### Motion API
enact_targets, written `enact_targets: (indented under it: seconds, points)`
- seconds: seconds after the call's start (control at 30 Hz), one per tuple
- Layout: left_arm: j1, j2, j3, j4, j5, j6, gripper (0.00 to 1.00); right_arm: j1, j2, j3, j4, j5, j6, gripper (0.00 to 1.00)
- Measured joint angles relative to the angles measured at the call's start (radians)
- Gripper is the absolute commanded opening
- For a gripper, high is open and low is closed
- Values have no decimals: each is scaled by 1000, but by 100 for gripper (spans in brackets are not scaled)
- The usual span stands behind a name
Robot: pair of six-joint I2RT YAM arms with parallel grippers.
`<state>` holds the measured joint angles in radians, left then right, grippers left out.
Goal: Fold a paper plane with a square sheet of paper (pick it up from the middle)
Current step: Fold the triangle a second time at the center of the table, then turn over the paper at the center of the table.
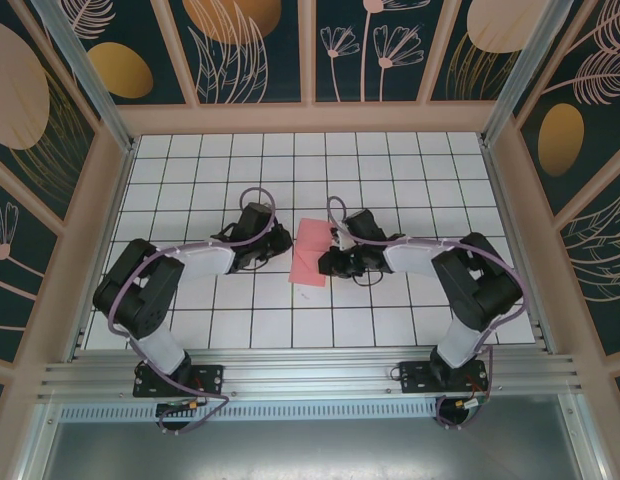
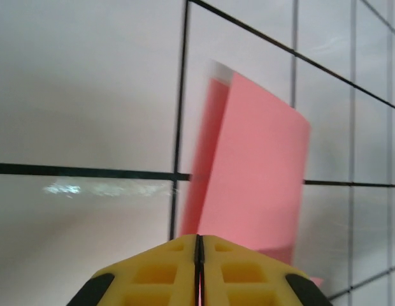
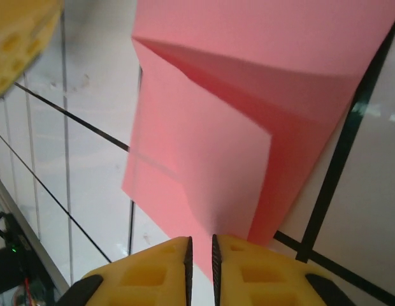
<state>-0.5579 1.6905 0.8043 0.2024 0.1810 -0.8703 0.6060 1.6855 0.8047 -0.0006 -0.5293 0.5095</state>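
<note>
- Square sheet of paper (image 1: 312, 252): salmon-pink, plain, already folded into layers. From above it looks like a narrow, slightly tilted oblong, taller than it is wide.
- It lies on the white table (image 1: 410, 180) near the middle, between the two grippers.
- In the right wrist view a flap is folded over the lower layer. A sharp crease runs slantwise from the upper left, with a darker, shadowed band beside it. One corner points down toward the fingertips.
- In the left wrist view the paper faces the camera and its left edge is blurred. A second layer shows along that edge.
- Left gripper (image 2: 199, 245): its yellow fingers are pressed together with only a thin seam between them. The tip sits at the paper's near edge, which runs behind the fingertips. I cannot tell whether they touch it.
- Right gripper (image 3: 201, 245): the fingers stand slightly apart with a narrow gap. The paper's corner reaches that gap, but the sheet lies flat-on to the camera and is not clamped.
- Black grid lines (image 3: 337, 159) cross the table under and beside the paper.
- Both arms crowd in on the sheet from either side. Dark floral walls (image 1: 250, 50) ring the table, and an aluminium rail (image 1: 310, 375) runs along its near edge.
</note>
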Motion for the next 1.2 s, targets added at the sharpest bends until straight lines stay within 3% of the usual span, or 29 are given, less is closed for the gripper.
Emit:
enact_targets:
  seconds: [0.2,0.4,1.2]
  points:
    - [-13,-2,-31,63,125,-6,6,-51,-66,8,-14,110,42,35]
    - [-44,56,-29,91,177,-6,6,-55,-51,11,-12,129,76,37]
    - [-47,142,18,38,167,0,7,-55,81,55,58,66,108,37]
